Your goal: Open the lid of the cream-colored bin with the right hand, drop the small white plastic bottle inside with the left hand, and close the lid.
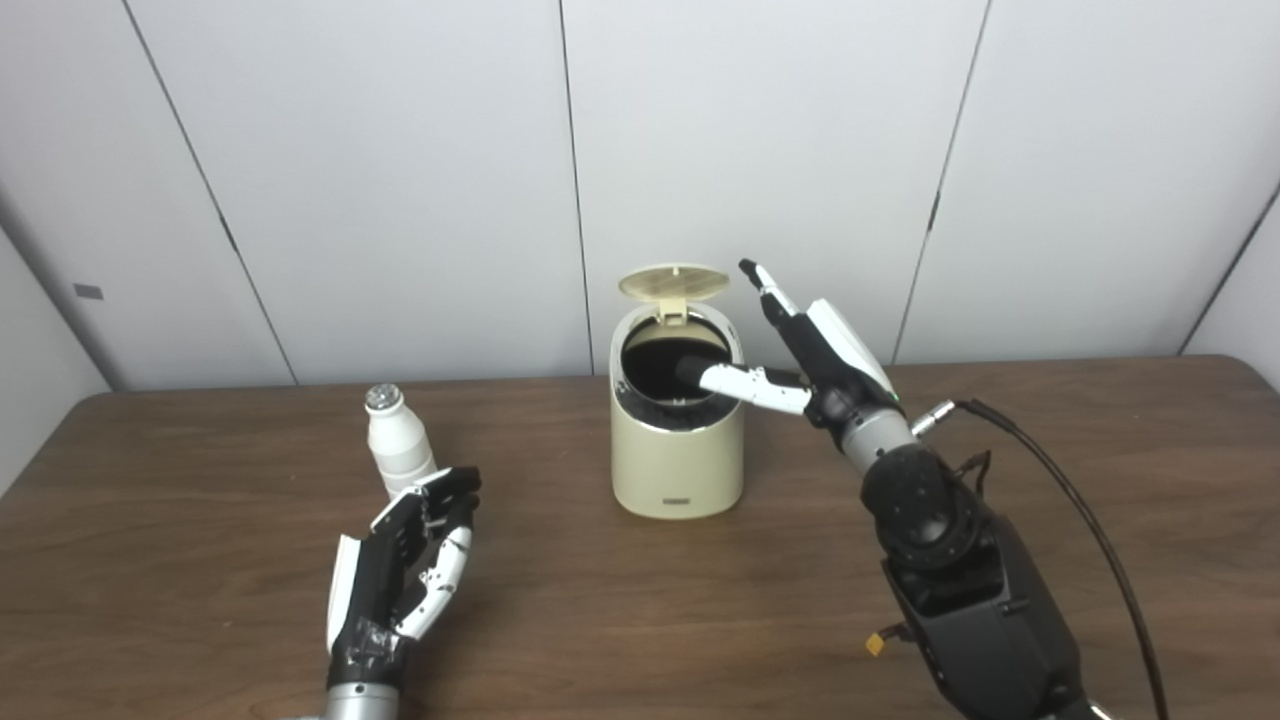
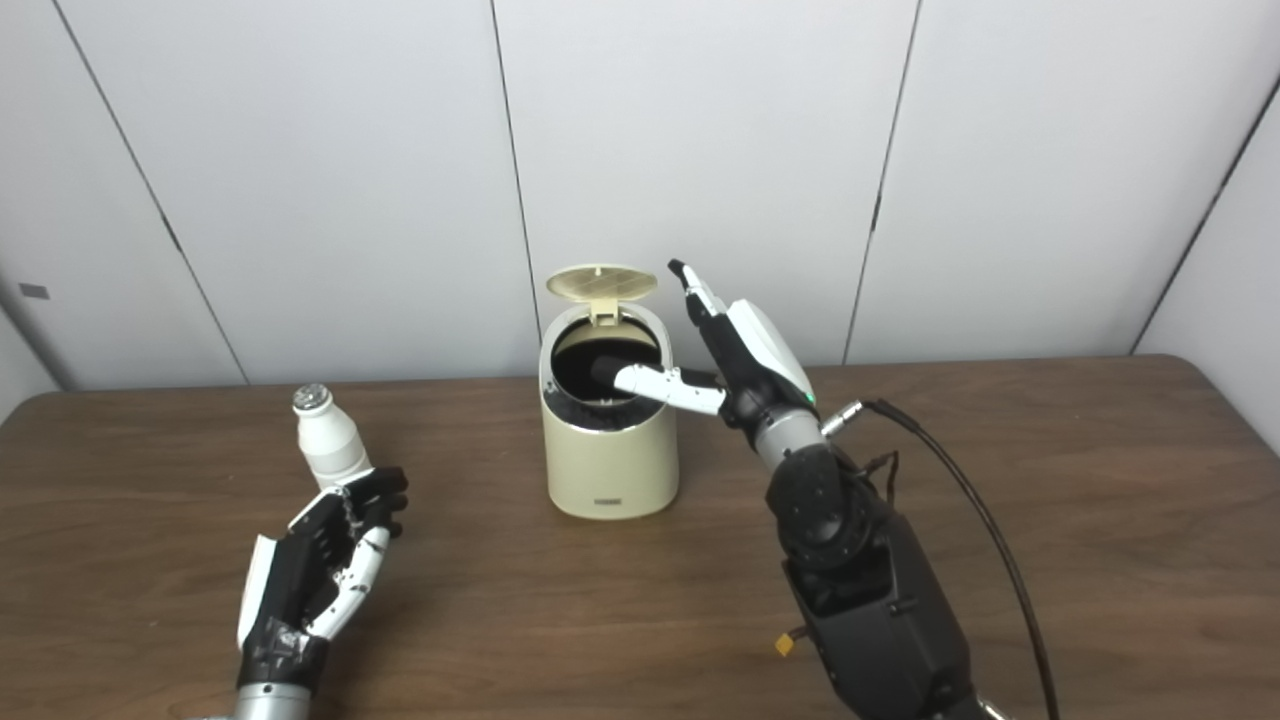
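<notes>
cream-coloured bin (image 1: pixel 677 455) stands mid-table on the brown wooden table (image 1: pixel 600 620), its round lid (image 1: pixel 673 282) tipped up at the far rim and the dark inside showing. right hand (image 1: pixel 815 365) hovers at the bin's right, released, thumb reaching over the opening, fingers pointing up beside the lid. small white bottle (image 1: pixel 398 442) stands upright to the left, just beyond the left hand (image 1: pixel 405 565), which rests fingers apart, grasping nothing.

Two head-mounted views, side by side, looking forward and down across a brown table (image 1: pixel 640 620) toward a white panelled wall (image 1: pixel 400 150). Moderate range; both arms enter from the bottom edge. Shared field nearly complete: the right eye view shows the bin (image 2: pixel 608 450) further left.
</notes>
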Tool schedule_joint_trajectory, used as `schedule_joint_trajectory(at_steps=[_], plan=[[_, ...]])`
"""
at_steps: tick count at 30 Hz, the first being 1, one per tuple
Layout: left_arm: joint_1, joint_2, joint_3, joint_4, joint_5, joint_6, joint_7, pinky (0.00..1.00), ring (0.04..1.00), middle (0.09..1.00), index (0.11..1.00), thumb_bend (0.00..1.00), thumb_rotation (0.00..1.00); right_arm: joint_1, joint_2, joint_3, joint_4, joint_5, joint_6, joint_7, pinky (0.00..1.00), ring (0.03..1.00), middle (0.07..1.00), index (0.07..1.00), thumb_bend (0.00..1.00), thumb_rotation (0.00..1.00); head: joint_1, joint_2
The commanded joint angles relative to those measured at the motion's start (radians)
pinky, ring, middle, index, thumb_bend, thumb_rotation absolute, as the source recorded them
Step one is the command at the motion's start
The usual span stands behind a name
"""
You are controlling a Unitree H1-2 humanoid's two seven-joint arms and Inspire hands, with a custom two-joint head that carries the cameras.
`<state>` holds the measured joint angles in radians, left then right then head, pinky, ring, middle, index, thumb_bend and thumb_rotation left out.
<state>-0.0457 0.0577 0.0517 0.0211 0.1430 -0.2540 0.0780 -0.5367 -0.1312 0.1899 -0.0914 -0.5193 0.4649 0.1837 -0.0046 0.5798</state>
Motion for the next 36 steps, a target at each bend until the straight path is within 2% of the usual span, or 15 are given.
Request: schedule_joint_trajectory(at_steps=[1, 4, 8, 11, 14, 18, 22, 25, 29, 31, 36], plan=[[-0.005, -0.002, -0.006, 0.005, -0.003, -0.036, 0.005, 0.64, 0.723, 0.744, 0.728, 0.23, 0.43, -0.019, -0.014, -0.02, -0.05, 0.016, -0.024, -0.014, 0.94, 1.0, 1.0, 1.0, 1.0, 0.99, 0.001, -0.001], [-0.005, -0.002, -0.006, 0.004, -0.001, -0.035, 0.006, 0.64, 0.72, 0.743, 0.727, 0.23, 0.43, 0.011, -0.023, -0.035, -0.066, 0.039, -0.058, -0.029, 0.93, 1.0, 1.0, 1.0, 1.0, 1.0, 0.001, -0.001], [-0.006, -0.004, -0.005, 0.006, 0.002, -0.034, 0.01, 0.64, 0.718, 0.738, 0.721, 0.23, 0.42, 0.077, -0.039, -0.08, -0.075, 0.111, -0.173, -0.065, 0.94, 1.0, 1.0, 1.0, 1.0, 1.0, 0.007, -0.001], [-0.004, -0.003, -0.008, 0.001, 0.016, -0.028, 0.012, 0.64, 0.722, 0.74, 0.724, 0.23, 0.42, 0.143, -0.041, -0.117, -0.058, 0.154, -0.317, -0.129, 0.94, 1.0, 1.0, 1.0, 0.97, 1.0, 0.012, -0.002], [-0.007, 0.001, -0.007, 0.01, 0.022, -0.041, 0.015, 0.63, 0.721, 0.739, 0.723, 0.21, 0.44, 0.21, -0.047, -0.145, -0.018, 0.173, -0.478, -0.201, 0.95, 1.0, 1.0, 1.0, 0.87, 1.0, 0.018, -0.006], [-0.01, 0.008, -0.008, 0.022, 0.032, -0.051, 0.017, 0.63, 0.721, 0.738, 0.723, 0.21, 0.44, 0.284, -0.053, -0.182, 0.052, 0.248, -0.665, -0.243, 1.0, 1.0, 0.997, 0.977, 0.8, 1.0, 0.017, -0.008], [-0.011, 0.01, -0.007, 0.026, 0.029, -0.054, 0.017, 0.62, 0.718, 0.735, 0.718, 0.21, 0.45, 0.343, -0.045, -0.208, 0.128, 0.293, -0.809, -0.277, 0.95, 0.975, 0.963, 0.926, 0.6, 0.96, 0.016, -0.01], [-0.008, 0.01, -0.007, 0.023, 0.017, -0.05, 0.011, 0.63, 0.725, 0.738, 0.72, 0.22, 0.44, 0.374, -0.036, -0.216, 0.152, 0.309, -0.865, -0.289, 0.92, 0.96, 0.957, 0.919, 0.51, 0.92, 0.024, -0.01], [-0.005, 0.013, -0.007, 0.02, 0.028, -0.056, 0.015, 0.63, 0.722, 0.736, 0.721, 0.22, 0.44, 0.41, -0.013, -0.234, 0.168, 0.251, -0.9, -0.35, 0.85, 0.903, 0.907, 0.861, 0.27, 0.93, 0.018, -0.006], [-0.004, 0.014, -0.007, 0.021, 0.027, -0.061, 0.014, 0.62, 0.719, 0.734, 0.72, 0.22, 0.44, 0.42, -0.008, -0.239, 0.171, 0.234, -0.899, -0.366, 0.82, 0.884, 0.89, 0.844, 0.21, 0.93, 0.02, -0.006], [-0.004, 0.017, -0.006, 0.025, 0.024, -0.067, 0.011, 0.62, 0.717, 0.731, 0.715, 0.22, 0.44, 0.419, 0.001, -0.243, 0.186, 0.232, -0.904, -0.39, 0.79, 0.873, 0.884, 0.839, 0.27, 0.94, 0.029, -0.007]])
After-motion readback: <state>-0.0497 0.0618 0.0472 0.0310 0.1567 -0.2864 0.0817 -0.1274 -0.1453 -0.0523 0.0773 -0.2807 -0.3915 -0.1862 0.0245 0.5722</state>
